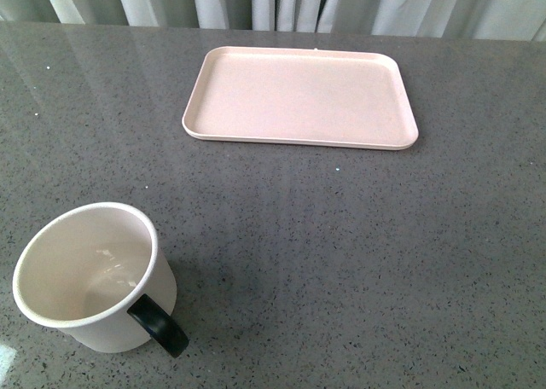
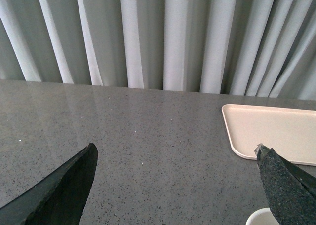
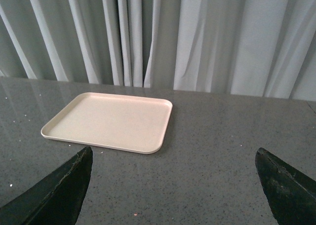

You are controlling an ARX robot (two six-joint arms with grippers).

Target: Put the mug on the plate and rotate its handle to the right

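Left wrist view: only a sliver of the white mug (image 2: 259, 219) rim showed, beside 1 dark finger, and the plate (image 2: 276, 131) was cropped at the frame edge. Front view: the cylindrical mug stood upright on the speckled grey surface (image 1: 341, 252), near and left, well apart from the flat, pale pink, round-cornered, low-rimmed plate. Its glossy black loop handle (image 1: 160, 325) pointed toward the near right. The left gripper (image 2: 175, 151) and right gripper (image 3: 173, 153) had fingers (image 2: 64, 190) spread wide, holding nothing.
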